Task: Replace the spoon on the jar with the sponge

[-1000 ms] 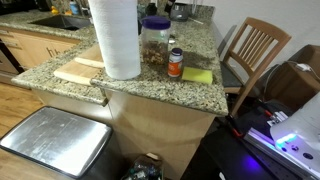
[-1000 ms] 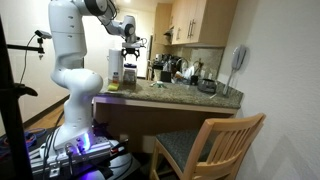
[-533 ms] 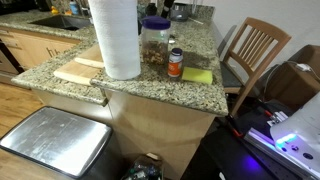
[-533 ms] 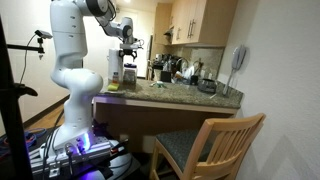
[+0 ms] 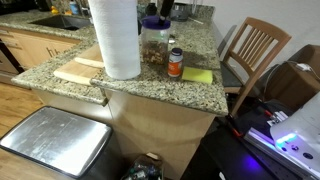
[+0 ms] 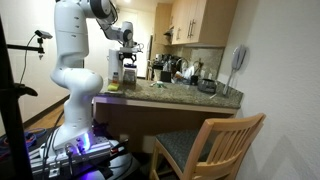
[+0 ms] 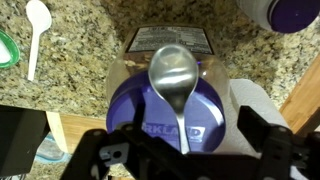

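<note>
Wrist view, read left to right: a white plastic spoon (image 7: pixel 35 35) is seen lying on the speckled granite desk (image 7: pixel 70 70), close beside a green-rimmed item at the left edge. At the centre the jar (image 7: pixel 135 112) is seen from above. A metal spoon (image 7: pixel 172 75) lies flat on its purple-blue lid, bowl upward in the picture and handle running down toward the claw (image 7: pixel 183 150). The claw hangs directly over the lid with its jaws spread wide, one on each side of the handle, and nothing is held.

In an exterior view, the sponge (image 5: pixel 197 75) lies on the desk to the right of a small orange bottle (image 5: pixel 175 63), near the jar but not touching it.

The step in hand is judged to be the spoon's pickup. The claw should be lowered straight down until the fingertips flank the thin handle, then closed across it. Because the spoon lies flat on a smooth lid, a shallow grip may slip, and the jar should not be pushed sideways.
</note>
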Robot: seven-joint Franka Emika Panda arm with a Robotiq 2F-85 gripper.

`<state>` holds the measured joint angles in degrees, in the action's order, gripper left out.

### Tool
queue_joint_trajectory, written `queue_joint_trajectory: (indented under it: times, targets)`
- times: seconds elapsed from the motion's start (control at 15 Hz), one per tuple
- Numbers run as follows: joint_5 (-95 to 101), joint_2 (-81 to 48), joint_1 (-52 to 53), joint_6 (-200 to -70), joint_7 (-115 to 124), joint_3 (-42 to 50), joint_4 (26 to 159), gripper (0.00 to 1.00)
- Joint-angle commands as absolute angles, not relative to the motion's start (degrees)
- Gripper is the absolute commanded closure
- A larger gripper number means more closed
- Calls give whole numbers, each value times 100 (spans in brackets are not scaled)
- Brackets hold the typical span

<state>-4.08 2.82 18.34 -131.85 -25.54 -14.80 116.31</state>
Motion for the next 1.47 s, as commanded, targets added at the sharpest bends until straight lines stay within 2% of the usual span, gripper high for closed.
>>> queue_joint_trajectory:
  times: [0.0, 0.07, 0.6, 1.07, 1.4]
  targets:
    - [-584, 217, 1791, -13306, -2673, -1509, 11649, 38]
    - [-604, 232, 1789, -13304, -2674, -1505, 11642, 47]
    - [-582, 262, 1823, -13255, -2257, -1603, 11604, 99]
    - [-627, 300, 1824, -13381, -1568, -1640, 11580, 99]
    - [-1398, 717, 1459, -13110, -2064, -1098, 11450, 99]
